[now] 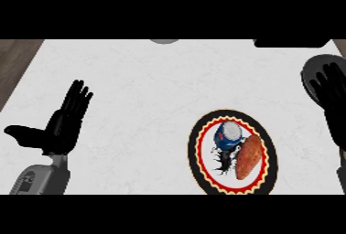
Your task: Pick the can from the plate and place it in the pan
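Can [228, 135] sits on the plate [194, 153], touching a brown food piece [248, 157] on its right, with the pan [307, 77] well apart at the bench's [148, 77] right edge. Head view: the right hand [333, 103] hovers over the pan, fingers straight and holding nothing, so I judge it should move over the plate and close round the can from the side away from the food; the left hand [64, 119] rests open at left. The edge cuts off the pan, and the can's pose is unclear.
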`<action>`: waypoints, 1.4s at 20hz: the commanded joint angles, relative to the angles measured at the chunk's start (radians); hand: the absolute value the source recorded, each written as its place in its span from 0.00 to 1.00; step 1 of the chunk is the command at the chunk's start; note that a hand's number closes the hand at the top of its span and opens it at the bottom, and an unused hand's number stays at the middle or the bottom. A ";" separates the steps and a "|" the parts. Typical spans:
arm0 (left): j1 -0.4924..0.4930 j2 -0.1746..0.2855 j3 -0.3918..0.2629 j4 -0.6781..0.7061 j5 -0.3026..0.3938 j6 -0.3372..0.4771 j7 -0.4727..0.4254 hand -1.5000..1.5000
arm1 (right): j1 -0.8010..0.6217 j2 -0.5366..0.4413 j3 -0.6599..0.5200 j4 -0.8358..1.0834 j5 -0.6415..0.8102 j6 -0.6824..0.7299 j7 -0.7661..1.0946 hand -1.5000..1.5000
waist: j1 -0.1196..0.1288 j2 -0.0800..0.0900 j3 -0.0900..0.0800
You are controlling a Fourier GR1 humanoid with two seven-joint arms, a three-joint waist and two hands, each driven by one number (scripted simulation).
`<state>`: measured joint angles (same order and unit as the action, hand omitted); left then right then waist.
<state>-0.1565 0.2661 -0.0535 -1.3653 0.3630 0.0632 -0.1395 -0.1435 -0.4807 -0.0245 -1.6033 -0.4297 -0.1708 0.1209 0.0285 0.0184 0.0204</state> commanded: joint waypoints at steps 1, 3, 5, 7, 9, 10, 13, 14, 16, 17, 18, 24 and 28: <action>-0.021 0.028 0.008 -0.023 -0.022 0.014 0.035 0.50 | -0.062 0.019 0.044 0.010 -0.046 0.135 -0.033 1.00 | -0.015 -0.018 -0.019; -0.013 0.014 -0.063 -0.039 -0.075 -0.008 -0.015 0.50 | -0.139 0.042 0.110 -0.025 -0.133 0.287 -0.050 1.00 | 0.024 -0.015 -0.016; -0.053 0.014 -0.085 -0.053 -0.098 -0.015 -0.029 0.50 | -0.210 0.064 0.179 -0.079 -0.186 0.420 -0.075 1.00 | 0.057 -0.013 -0.013; -0.032 -0.010 -0.122 -0.053 -0.104 -0.016 -0.009 0.50 | -0.224 -0.162 0.193 -0.048 0.135 0.428 -0.122 1.00 | 0.035 -0.012 -0.022; 0.053 -0.086 -0.204 -0.110 -0.185 0.061 -0.054 0.50 | -0.169 -0.063 0.112 0.201 -0.049 0.593 -0.298 0.00 | 0.013 -0.009 -0.016; 0.023 -0.084 -0.201 -0.117 -0.185 0.077 -0.001 0.50 | -0.143 -0.086 0.108 0.205 -0.053 0.667 -0.350 0.00 | -0.003 -0.012 -0.016; 0.021 -0.096 -0.192 -0.105 -0.187 0.084 -0.005 0.50 | -0.227 -0.164 0.096 0.270 -0.018 0.815 -0.402 0.00 | -0.007 -0.013 -0.018; 0.076 -0.084 -0.211 -0.168 -0.203 0.091 -0.011 0.50 | -0.205 -0.177 0.103 0.301 0.059 0.837 -0.482 0.00 | 0.001 -0.014 -0.018; 0.089 -0.097 -0.231 -0.159 -0.228 0.099 -0.027 0.50 | -0.245 -0.171 0.106 0.354 0.191 0.815 -0.591 0.00 | 0.000 -0.013 -0.018; 0.072 -0.087 -0.213 -0.138 -0.207 0.078 -0.008 0.50 | -0.297 -0.199 0.094 0.373 0.192 0.843 -0.595 0.00 | -0.002 -0.012 -0.019; 0.034 -0.095 -0.201 -0.115 -0.225 0.101 -0.006 0.50 | -0.316 -0.197 0.121 0.384 0.247 0.848 -0.620 0.00 | -0.004 -0.011 -0.019; 0.076 -0.105 -0.219 -0.195 -0.225 0.096 0.016 0.50 | -0.450 -0.205 0.218 0.404 0.405 0.856 -0.576 0.00 | -0.002 -0.016 -0.020; 0.097 -0.107 -0.214 -0.150 -0.255 0.103 -0.025 0.50 | -0.497 -0.141 0.314 0.357 0.514 0.819 -0.498 0.00 | -0.011 -0.016 -0.021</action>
<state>-0.0762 0.1725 -0.2644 -1.5361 0.1338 0.1528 -0.1305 -0.5889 -0.6462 0.2205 -1.2340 -0.0166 0.6420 -0.3981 0.0223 0.0027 0.0002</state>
